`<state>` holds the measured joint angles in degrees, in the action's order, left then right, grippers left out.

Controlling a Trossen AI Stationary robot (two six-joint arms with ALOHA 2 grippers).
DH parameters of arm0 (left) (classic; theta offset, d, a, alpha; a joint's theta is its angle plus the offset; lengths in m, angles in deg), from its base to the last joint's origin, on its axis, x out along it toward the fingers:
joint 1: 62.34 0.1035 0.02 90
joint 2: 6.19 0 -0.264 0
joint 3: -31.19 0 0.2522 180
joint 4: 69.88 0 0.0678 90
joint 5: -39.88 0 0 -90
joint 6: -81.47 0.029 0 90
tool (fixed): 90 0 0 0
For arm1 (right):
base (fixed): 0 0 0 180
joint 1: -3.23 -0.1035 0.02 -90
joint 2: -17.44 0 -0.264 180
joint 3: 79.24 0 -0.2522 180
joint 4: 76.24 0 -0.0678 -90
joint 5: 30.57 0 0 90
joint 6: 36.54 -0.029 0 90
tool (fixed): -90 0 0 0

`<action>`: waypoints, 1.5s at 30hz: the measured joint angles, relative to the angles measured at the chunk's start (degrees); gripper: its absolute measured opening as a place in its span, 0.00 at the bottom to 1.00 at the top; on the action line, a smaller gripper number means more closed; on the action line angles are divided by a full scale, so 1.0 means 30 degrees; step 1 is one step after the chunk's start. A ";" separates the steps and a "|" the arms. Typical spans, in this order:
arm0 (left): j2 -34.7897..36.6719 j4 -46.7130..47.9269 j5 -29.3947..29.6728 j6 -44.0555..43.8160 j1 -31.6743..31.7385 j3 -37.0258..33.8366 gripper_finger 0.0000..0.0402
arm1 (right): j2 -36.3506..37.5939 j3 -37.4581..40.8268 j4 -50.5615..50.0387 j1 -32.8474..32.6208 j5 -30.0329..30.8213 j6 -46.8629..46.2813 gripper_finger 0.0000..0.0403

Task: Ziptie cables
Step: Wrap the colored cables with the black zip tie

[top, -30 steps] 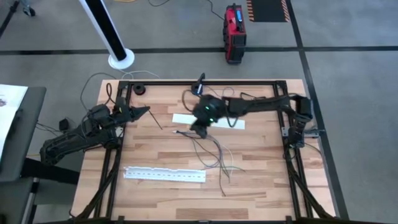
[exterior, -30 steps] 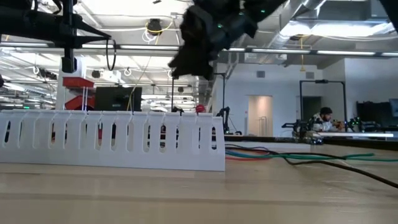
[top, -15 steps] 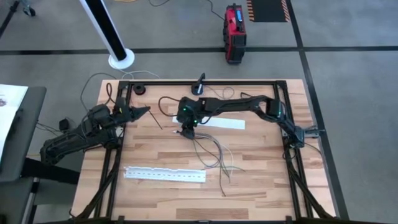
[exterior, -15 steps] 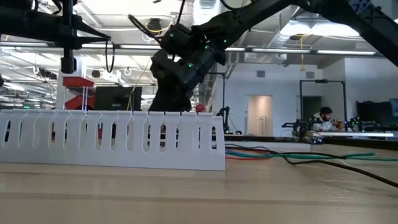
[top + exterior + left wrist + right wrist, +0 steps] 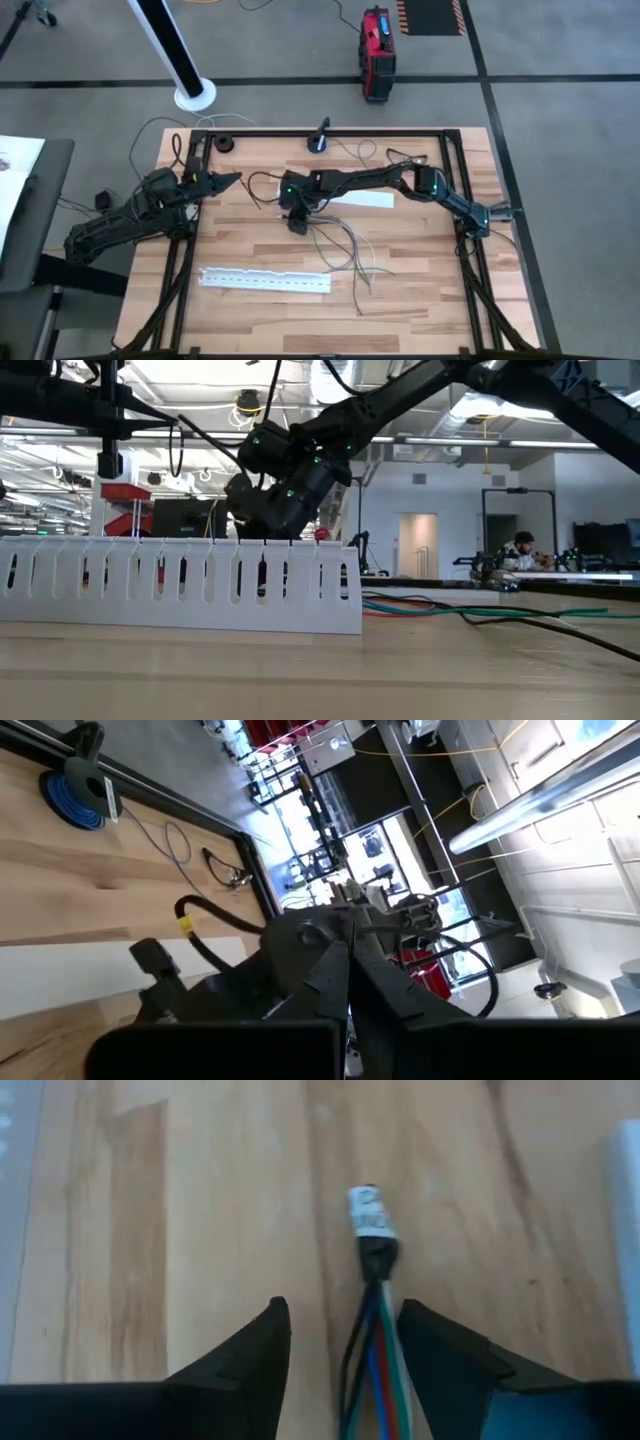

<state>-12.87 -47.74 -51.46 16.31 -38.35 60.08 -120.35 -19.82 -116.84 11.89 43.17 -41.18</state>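
The right end effector (image 5: 297, 222) has swept across the bench (image 5: 420, 300) in the last second, from above the middle toward the left arm's side, and has dropped low; in the low view it now sits just behind the white perforated strip (image 5: 180, 595), where a second ago it hung high. Its wrist camera shows 2 dark fingers (image 5: 245, 1350) spread apart, with the bundled end of the cables (image 5: 372, 1305) running up between them: a dark plug with a white label, then black, blue, red and green strands. I cannot tell whether the fingers already touch the strands; they look open around them rather than pinching. From above, the rest of the cables (image 5: 345, 250) trail away from the end effector toward the near edge of the bench, a straggly fan ending close to the nearer white strip (image 5: 265, 281). A second white strip (image 5: 355, 199) lies just behind the right arm. The left end effector (image 5: 232, 179) waits at the bench's left side, well away from the bunch, its fingers pressed together to a point in its wrist view. The move suggests the right arm has lined itself up on the gathered end of the wires, so a grasp looks like the next step; no tying has begun.
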 joint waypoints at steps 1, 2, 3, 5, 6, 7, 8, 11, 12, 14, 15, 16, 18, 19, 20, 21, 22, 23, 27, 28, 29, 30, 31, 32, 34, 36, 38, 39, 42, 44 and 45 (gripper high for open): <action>0.0000 -0.0020 0.0000 0.0000 0.0006 0.0000 0.00 | -0.0025 -0.0032 -0.0026 -0.0034 0.0330 -0.0510 0.43; 0.0000 -0.0009 -0.0006 0.0000 0.0002 0.0000 0.00 | -0.0037 -0.0034 -0.0071 -0.0025 0.0757 -0.0919 0.40; 0.0000 -0.0011 -0.0031 0.0000 -0.0001 0.0000 0.00 | -0.0037 -0.0039 -0.0214 -0.0016 0.1307 -0.1227 0.35; 0.0000 -0.0010 -0.0101 0.0036 0.0004 0.0000 0.00 | -0.0037 -0.0045 -0.0520 -0.0062 0.2329 -0.1601 0.22; 0.0000 -0.0006 -0.0112 0.0049 -0.0001 0.0000 0.00 | -0.0042 -0.0054 -0.0697 -0.0063 0.2637 -0.1859 0.14; 0.0000 -0.0002 -0.0118 0.0053 0.0000 0.0000 0.00 | -0.0045 -0.0058 -0.0905 -0.0003 0.2681 -0.2088 0.07; 0.0000 0.0017 -0.0134 0.0058 0.0002 0.0000 0.00 | -0.0045 -0.0069 -0.1139 0.0030 0.2679 -0.2334 0.04; 0.0000 0.0023 -0.0275 0.0071 -0.0001 0.0000 0.00 | -0.0045 -0.0069 -0.1570 -0.0006 0.2949 -0.2968 0.01; 0.0000 0.0042 -0.0308 0.0131 0.0001 0.0000 0.00 | -0.0038 -0.0069 -0.1577 -0.0045 0.3050 -0.3023 0.01; 0.0000 0.0309 -0.0321 0.0204 0.0006 0.0000 0.00 | 0.0420 0.0002 -0.1854 -0.0197 0.3495 -0.3101 0.01; -0.0001 0.0644 -0.0318 0.0204 0.0004 0.0000 0.00 | 0.0715 0.0062 -0.2370 -0.0347 0.4021 -0.3099 0.00; -0.0007 0.1060 -0.0313 0.0211 -0.0001 0.0000 0.00 | 0.1102 0.0132 -0.2894 -0.0499 0.4691 -0.3068 0.00; -0.0007 0.2344 -0.0320 0.0218 -0.0001 0.0000 0.00 | 0.1996 0.0199 -0.3705 -0.0762 0.5978 -0.2901 0.00; -0.0007 0.3003 -0.0313 0.0305 -0.0001 -0.0011 0.00 | 0.2594 0.0190 -0.3985 -0.0853 0.6424 -0.2601 0.00; -0.0018 0.3449 -0.0270 0.0491 -0.0001 -0.0079 0.00 | 0.3227 0.0156 -0.4544 -0.0947 0.6737 -0.2315 0.00; -0.0043 0.3545 -0.0097 0.0605 -0.0008 -0.0270 0.00 | 0.3836 0.0097 -0.4997 -0.1041 0.6993 -0.2061 0.00; -0.0108 0.3450 0.0007 0.0632 -0.0003 -0.0520 0.00 | 0.4336 0.0049 -0.5291 -0.1093 0.7082 -0.1791 0.00; -0.0241 0.3338 0.0044 0.0561 -0.0008 -0.0828 0.00 | 0.4681 0.0028 -0.5606 -0.1143 0.7090 -0.1499 0.00; -0.1019 0.1466 0.0042 0.0055 -0.0196 -0.2426 0.00 | 0.5373 0.0157 -0.6596 -0.1368 0.7296 -0.1154 0.00; -0.1202 0.0565 0.0150 -0.0043 -0.0245 -0.2765 0.00 | 0.5492 0.0154 -0.6469 -0.1409 0.7487 -0.1034 0.00; -0.1463 -0.0715 0.0266 -0.0220 -0.0278 -0.3154 0.00 | 0.5597 0.0111 -0.6405 -0.1470 0.7619 -0.0952 0.00; -0.1753 -0.1920 0.0250 -0.0451 -0.0320 -0.3494 0.00 | 0.5654 0.0061 -0.6385 -0.1521 0.7667 -0.0930 0.00; -0.2057 -0.2750 0.0035 -0.0667 -0.0372 -0.3758 0.00 | 0.5644 0.0055 -0.6371 -0.1521 0.7667 -0.0892 0.00; -0.2384 -0.3126 -0.0158 -0.0791 -0.0498 -0.3910 0.00 | 0.5599 0.0068 -0.6365 -0.1521 0.7667 -0.0787 0.00; -0.3041 -0.3416 -0.0350 -0.0754 -0.0788 -0.3920 0.00 | 0.5482 0.0521 -0.5602 -0.1660 0.7620 -0.0437 0.00; -0.3613 -0.3842 -0.0018 -0.0616 -0.1055 -0.3920 0.00 | 0.5456 0.1138 -0.4275 -0.1786 0.7435 -0.0366 0.00; -0.4375 -0.4758 0.0116 -0.0548 -0.1231 -0.3920 0.00 | 0.5485 0.1373 -0.3671 -0.1805 0.7054 -0.0427 0.00; -0.4776 -0.5253 0.0124 -0.0448 -0.1309 -0.3906 0.00 | 0.5501 0.1442 -0.3536 -0.1808 0.6905 -0.0452 0.00; -0.5940 -0.6438 0.0291 -0.0353 -0.1691 -0.3905 0.00 | 0.5507 0.1805 -0.2477 -0.1961 0.6662 -0.0382 0.00; -0.6892 -0.7162 0.0543 -0.0339 -0.1906 -0.3898 0.00 | 0.5507 0.1952 -0.1832 -0.2012 0.6394 -0.0357 0.00; -0.7309 -0.7634 0.0561 -0.0272 -0.2024 -0.3898 0.00 | 0.5507 0.1957 -0.1733 -0.2001 0.6392 -0.0357 0.00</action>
<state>-34.79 -70.64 -49.78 15.49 -44.42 48.39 -103.83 -13.95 -122.04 5.89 62.35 -42.25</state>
